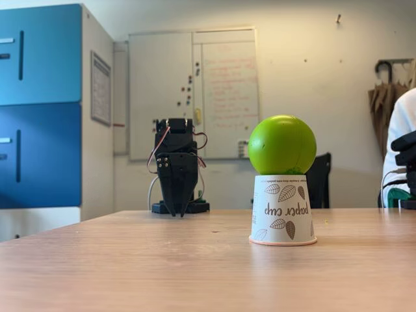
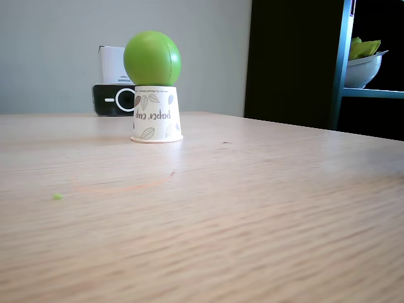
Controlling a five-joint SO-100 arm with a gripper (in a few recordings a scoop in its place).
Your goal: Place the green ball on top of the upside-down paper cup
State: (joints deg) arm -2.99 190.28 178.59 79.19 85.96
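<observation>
- Wood-grain worktop (image 2: pixel 252 221) fills the foreground in both fixed views; a small green speck (image 2: pixel 57 196) lies on it near the left edge of one view.
- Paper cup (image 1: pixel 282 209) stands upside down on the worktop, rolled rim down and flat, printed lettering inverted, brown leaf drawings on the wall. Also seen at (image 2: pixel 156 114).
- Green ball (image 1: pixel 282 145) sits on top of the cup's upturned base, touching it, wider than the base; faint seam visible at (image 2: pixel 152 59).
- Pincer (image 1: pixel 177 209) hangs tip-down at the far side of the worktop, well apart from cup and ball, left of them in that view. Fingers meet at the tip: closed, gripping nothing.
- Behind: blue cabinet (image 1: pixel 40 104) at left, whiteboard (image 1: pixel 193 91) on the wall, a person's white sleeve (image 1: pixel 401 133) at the right edge.
- Other fixed view: dark device with a white ring (image 2: pixel 113 100) behind the cup; white bowl (image 2: pixel 363 68) on a blue shelf at right.
</observation>
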